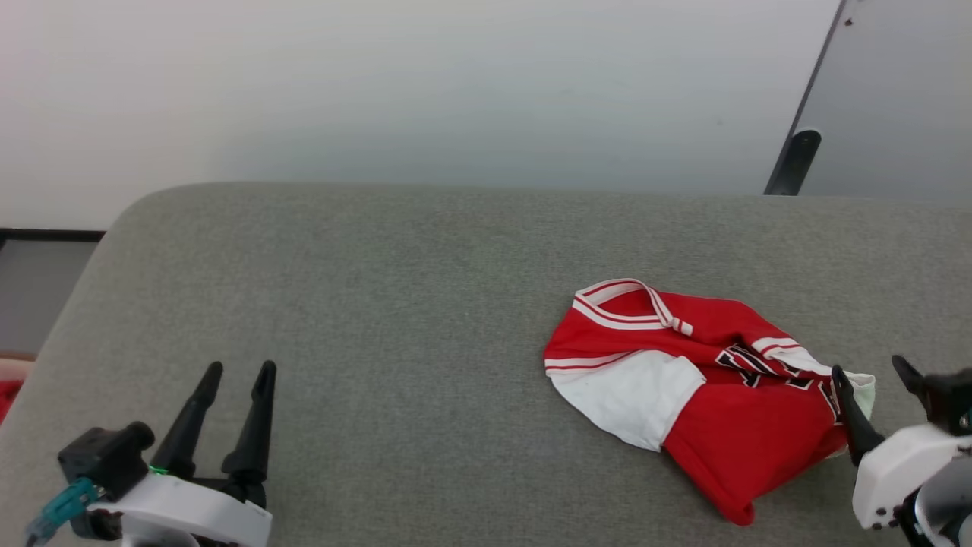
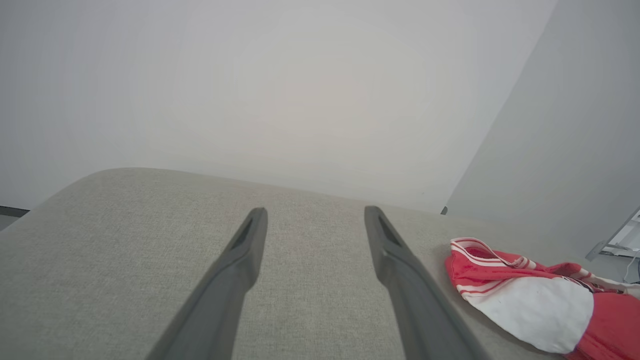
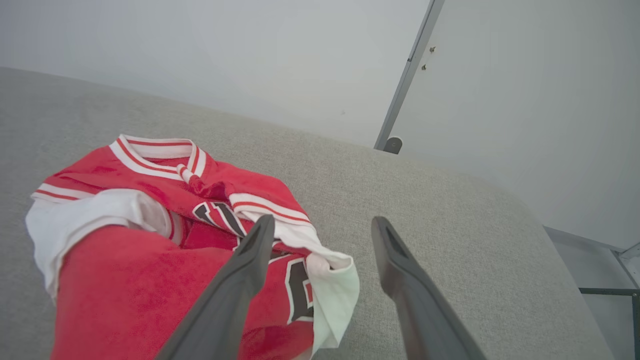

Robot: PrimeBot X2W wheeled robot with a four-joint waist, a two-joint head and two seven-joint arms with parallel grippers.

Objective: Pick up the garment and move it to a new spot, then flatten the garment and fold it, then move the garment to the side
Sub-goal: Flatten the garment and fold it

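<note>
Both claws stood open, the left claw (image 1: 241, 368) well apart from, the right claw (image 1: 869, 367) at the edge of, the crumpled shirt (image 1: 706, 403) on the cushion (image 1: 380, 304): soft, light, probably best pinched by its collar (image 1: 615, 300).

grey fabric surface (image 1: 380, 304) before a white wall (image 1: 380, 91)

The grey fabric surface (image 1: 380, 304) is looked down on from high up in the head view, with the garment (image 1: 683, 380) caught right of middle. The left wrist view is set low, well off to the garment's left. The right wrist view is parked close over it, so the garment's shared by all three.
</note>
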